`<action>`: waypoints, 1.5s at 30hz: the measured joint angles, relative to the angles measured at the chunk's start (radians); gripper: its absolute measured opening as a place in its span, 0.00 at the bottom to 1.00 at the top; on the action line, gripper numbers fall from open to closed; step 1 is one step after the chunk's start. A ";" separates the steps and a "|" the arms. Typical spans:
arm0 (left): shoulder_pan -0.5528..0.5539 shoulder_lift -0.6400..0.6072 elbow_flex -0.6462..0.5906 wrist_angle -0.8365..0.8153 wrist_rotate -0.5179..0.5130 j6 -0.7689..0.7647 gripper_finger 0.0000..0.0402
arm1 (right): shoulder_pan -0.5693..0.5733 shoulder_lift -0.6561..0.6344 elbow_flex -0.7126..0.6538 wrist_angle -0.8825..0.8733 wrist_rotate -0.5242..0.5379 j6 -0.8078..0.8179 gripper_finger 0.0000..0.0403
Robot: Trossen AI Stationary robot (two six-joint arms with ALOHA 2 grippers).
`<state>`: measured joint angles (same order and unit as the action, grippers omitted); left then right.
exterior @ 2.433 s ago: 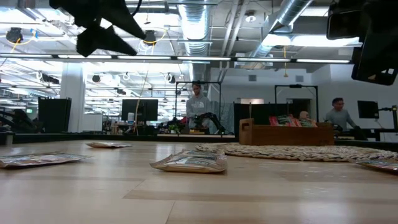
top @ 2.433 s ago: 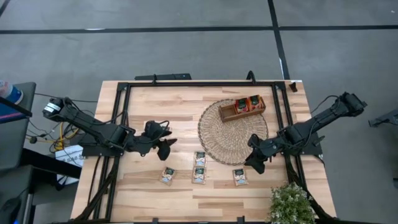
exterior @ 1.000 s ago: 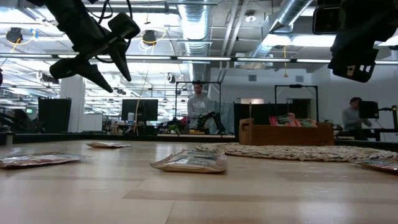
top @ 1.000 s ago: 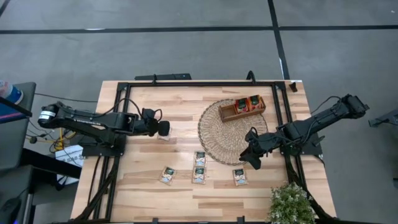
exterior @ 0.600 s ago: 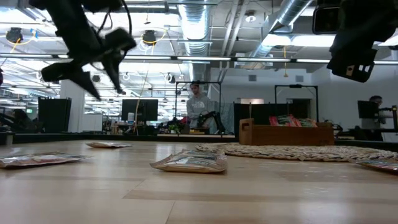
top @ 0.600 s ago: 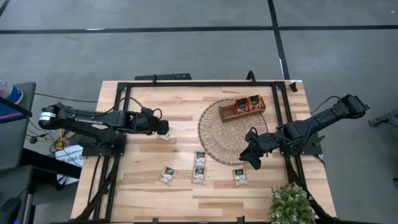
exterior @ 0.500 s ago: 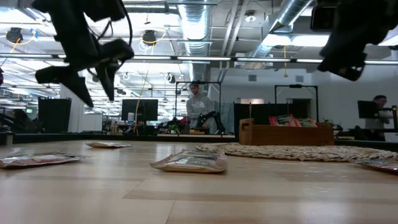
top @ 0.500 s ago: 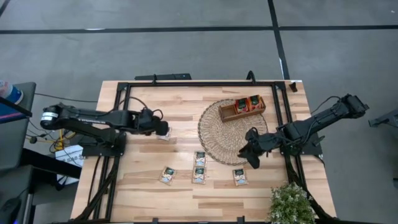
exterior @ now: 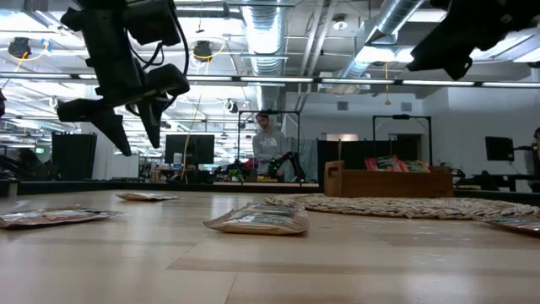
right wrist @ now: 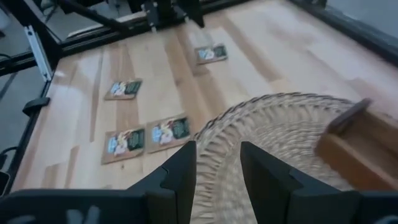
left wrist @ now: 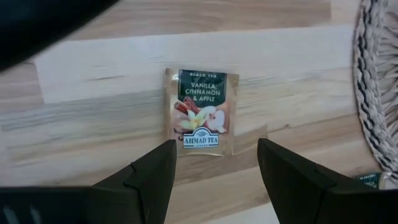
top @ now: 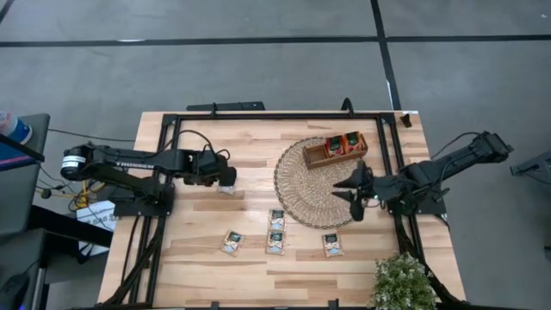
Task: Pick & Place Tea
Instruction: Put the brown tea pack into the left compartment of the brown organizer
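A pale wooden tabletop (top: 258,142) carries a round wicker mat (top: 320,182), with a wooden tray (top: 336,156) on the mat's far edge holding two red sachets (top: 343,143). The left arm reaches across the tabletop, its left pincer (left wrist: 214,171) hanging in the air with fingers (left wrist: 155,171) spread and empty over a vanilla, cinnamon and apple sachet (left wrist: 201,112) that lies flat on the wood left of the mat. The right arm's right pincer (right wrist: 217,163) hovers above the mat's right edge, fingers parted with nothing between them. Four more pale sachets lie near the tabletop's front: one (top: 276,220) at the mat's front rim, another (top: 275,243) just in front of it, one (top: 232,242) to the left and one (top: 332,244) to the right. A potted plant (top: 403,282) stands at the front right corner.
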<state>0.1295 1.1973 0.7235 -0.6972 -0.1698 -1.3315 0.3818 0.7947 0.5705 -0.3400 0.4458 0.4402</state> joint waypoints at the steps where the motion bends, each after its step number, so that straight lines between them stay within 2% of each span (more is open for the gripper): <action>1: 0.007 0.000 0.000 -0.001 0.009 0.000 0.54 | -0.007 -0.026 0.000 -0.020 0.001 -0.005 0.29; 8: 0.046 0.077 0.000 0.012 0.063 0.015 0.54 | -0.040 -0.210 -0.047 -0.055 0.005 -0.005 0.29; 13: 0.068 0.172 0.000 0.080 0.105 0.040 0.54 | -0.044 -0.274 -0.052 -0.057 0.005 -0.005 0.29; 19: 0.089 0.191 0.000 0.123 0.115 0.051 0.58 | -0.044 -0.281 -0.053 -0.065 0.003 -0.005 0.29; 31: 0.133 0.201 0.000 0.133 0.141 0.150 0.74 | -0.044 -0.277 -0.053 -0.080 0.003 -0.004 0.29; 36: 0.133 0.272 0.000 0.178 0.192 0.154 0.75 | -0.044 -0.277 -0.053 -0.079 0.003 -0.004 0.29; 45: 0.133 0.359 0.006 0.174 0.194 0.147 0.75 | -0.044 -0.277 -0.053 -0.074 0.007 0.031 0.29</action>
<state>0.2622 1.5558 0.7300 -0.5233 0.0246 -1.1846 0.3378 0.5175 0.5171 -0.4144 0.4525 0.4709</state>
